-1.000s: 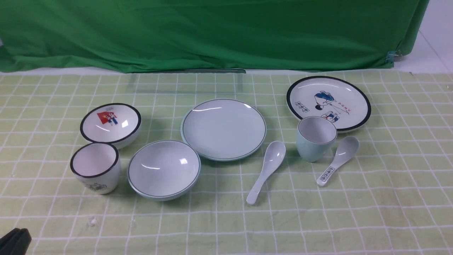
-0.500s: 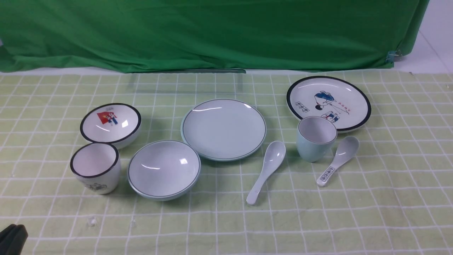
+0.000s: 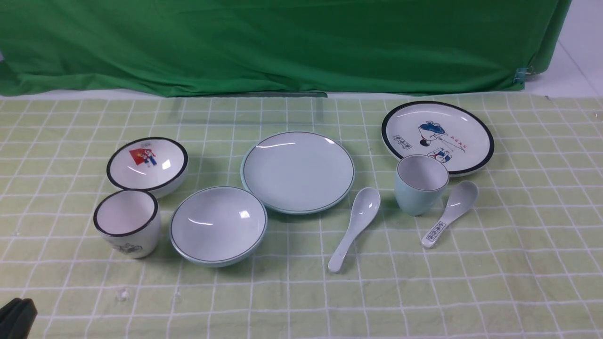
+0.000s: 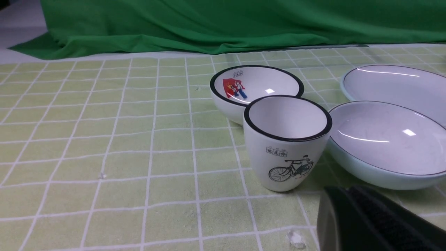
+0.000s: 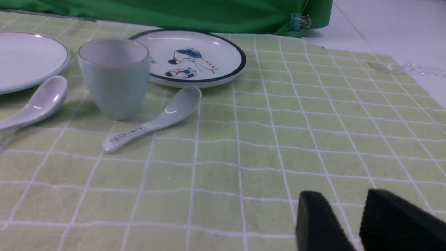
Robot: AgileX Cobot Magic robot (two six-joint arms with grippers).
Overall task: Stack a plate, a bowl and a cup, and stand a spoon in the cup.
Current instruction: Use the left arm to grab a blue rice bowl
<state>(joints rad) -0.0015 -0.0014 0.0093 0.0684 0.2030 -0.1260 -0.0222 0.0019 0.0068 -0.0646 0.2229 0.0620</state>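
Centre of front frame: plate [image 3: 297, 172], flat on checked cloth [image 3: 518, 263]. Lower left of it, just beside: bowl [image 3: 218, 226], upright. Right of centre: cup [image 3: 420, 184], upright. Spoon [image 3: 354, 228] lying between plate and cup. Bottom left corner: left gripper [image 3: 18, 316], fingers together, empty. Right gripper [image 5: 343, 195], wrist view only: fingers slightly apart, empty.

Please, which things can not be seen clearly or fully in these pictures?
The left gripper: left wrist view, cut off by the frame's edge; open or shut is unclear. Front view shows only its dark corner.
The right gripper: absent from front view; right wrist view shows only its fingertips.
The spoon: right wrist view, handle cut off by the edge.
The marked spoon: handle print too small to read in every view.
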